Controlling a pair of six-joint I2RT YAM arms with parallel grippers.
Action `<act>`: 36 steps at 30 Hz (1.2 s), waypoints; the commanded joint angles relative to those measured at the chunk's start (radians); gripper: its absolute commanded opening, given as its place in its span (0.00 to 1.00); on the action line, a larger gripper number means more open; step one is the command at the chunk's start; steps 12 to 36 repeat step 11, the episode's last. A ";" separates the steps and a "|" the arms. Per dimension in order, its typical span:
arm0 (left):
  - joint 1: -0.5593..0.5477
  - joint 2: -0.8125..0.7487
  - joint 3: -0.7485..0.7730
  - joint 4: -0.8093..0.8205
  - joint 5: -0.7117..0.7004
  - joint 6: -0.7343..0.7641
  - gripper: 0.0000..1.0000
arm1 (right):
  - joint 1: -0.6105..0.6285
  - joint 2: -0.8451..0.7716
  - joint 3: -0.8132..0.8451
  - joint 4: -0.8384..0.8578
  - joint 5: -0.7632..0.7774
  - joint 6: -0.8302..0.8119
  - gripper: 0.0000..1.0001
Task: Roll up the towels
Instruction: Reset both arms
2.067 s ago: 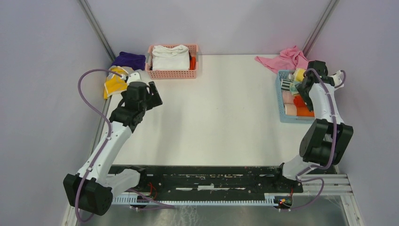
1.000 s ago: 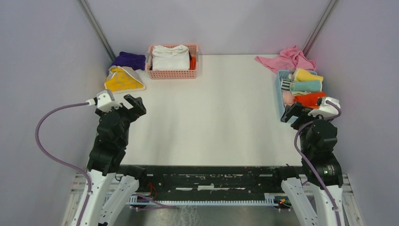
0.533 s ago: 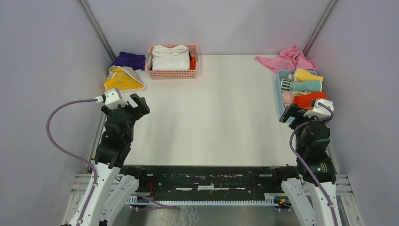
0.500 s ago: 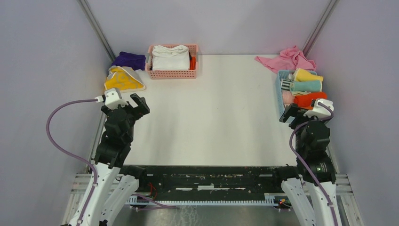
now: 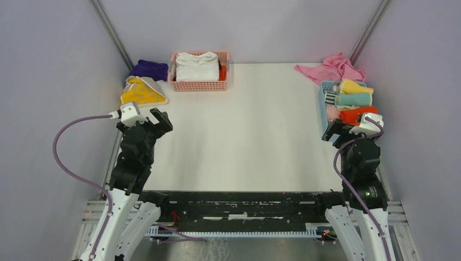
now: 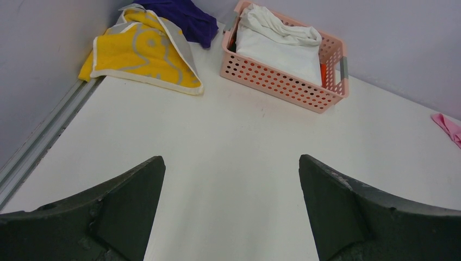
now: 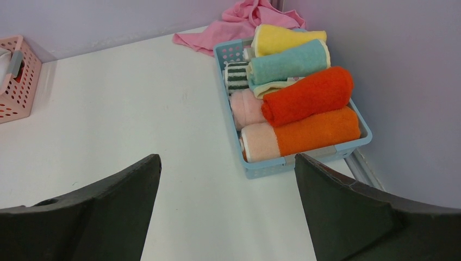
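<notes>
- Your left gripper (image 5: 154,122) hangs high over the left side of the table (image 5: 244,130), jaws spread wide, nothing between them.
- Your right gripper (image 5: 334,130) sits at the right edge, jaws also wide apart and empty.
- Unrolled work nearest you: the yellow towel (image 6: 144,54), lying loose and flat in the far-left corner. It is ahead of the left gripper and a little to its left, well apart from the fingers.
- In the left wrist view its near hem runs crosswise to the gripper's line, from the wall rail toward the pink basket (image 6: 282,87). Judged from that, a straight reach forward meets the hem broadside.
- The purple towel (image 5: 148,69) lies bunched behind the yellow one, against the wall, so it is the farther pick.
- The left arm is clearly nearer to both; the right arm is across the table from them.
- The right side holds finished work: the rolled towels (image 7: 307,95) are stacked in the blue basket (image 7: 304,163), just ahead and right of the right gripper, their long axes across the basket.
- A pink cloth (image 5: 329,68) lies crumpled beyond that basket; the right arm is the nearer one for it.
</notes>
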 commanded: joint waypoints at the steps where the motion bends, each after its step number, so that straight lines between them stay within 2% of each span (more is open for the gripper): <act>1: -0.003 -0.001 0.003 0.046 -0.015 0.024 0.99 | 0.006 0.006 -0.005 0.056 -0.016 -0.010 1.00; 36: 0.003 0.013 0.003 0.052 -0.032 0.010 0.99 | 0.021 -0.004 -0.007 0.062 -0.020 -0.016 1.00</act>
